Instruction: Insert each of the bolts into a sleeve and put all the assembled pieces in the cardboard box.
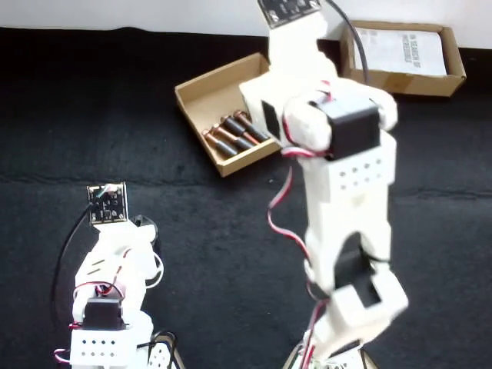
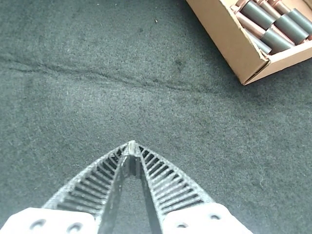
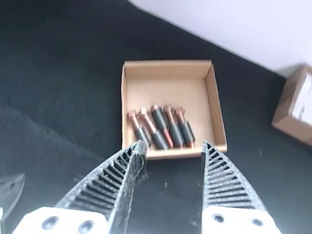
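Copper bolts [image 3: 131, 117] in dark grey sleeves [image 2: 257, 13]

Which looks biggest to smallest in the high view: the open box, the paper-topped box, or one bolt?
1. Open box and paper-topped box: similar, and an arm covers part of each, so they are not ranked against each other.
2. Bolt: clearly smallest.
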You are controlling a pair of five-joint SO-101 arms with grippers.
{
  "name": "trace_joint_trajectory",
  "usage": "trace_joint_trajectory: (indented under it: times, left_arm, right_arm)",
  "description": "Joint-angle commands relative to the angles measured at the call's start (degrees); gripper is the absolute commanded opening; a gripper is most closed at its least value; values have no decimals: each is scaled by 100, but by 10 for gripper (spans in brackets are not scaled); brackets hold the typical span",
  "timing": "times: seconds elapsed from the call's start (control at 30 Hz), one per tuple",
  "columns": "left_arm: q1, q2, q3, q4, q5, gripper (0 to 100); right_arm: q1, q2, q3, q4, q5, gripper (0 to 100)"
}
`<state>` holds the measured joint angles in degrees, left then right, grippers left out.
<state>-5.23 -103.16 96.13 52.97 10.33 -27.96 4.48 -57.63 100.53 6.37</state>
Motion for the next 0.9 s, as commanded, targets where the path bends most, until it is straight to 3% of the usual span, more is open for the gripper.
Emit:
trace_joint_trajectory:
  times: [0.0, 0.5, 0.87]
  left_arm:
    - [-66, -31, 92, -26, -18, 27]
    - [-66, -31, 92, 0, -18, 27]
    - [-31, -31, 92, 185, -9, 27]
  right_arm:
    - [75, -1235, 1253, 57, -62, 166]
    - [101, -4602, 6132, 13, -70, 166]
    - [1640, -5895, 9262, -1815, -668, 166]
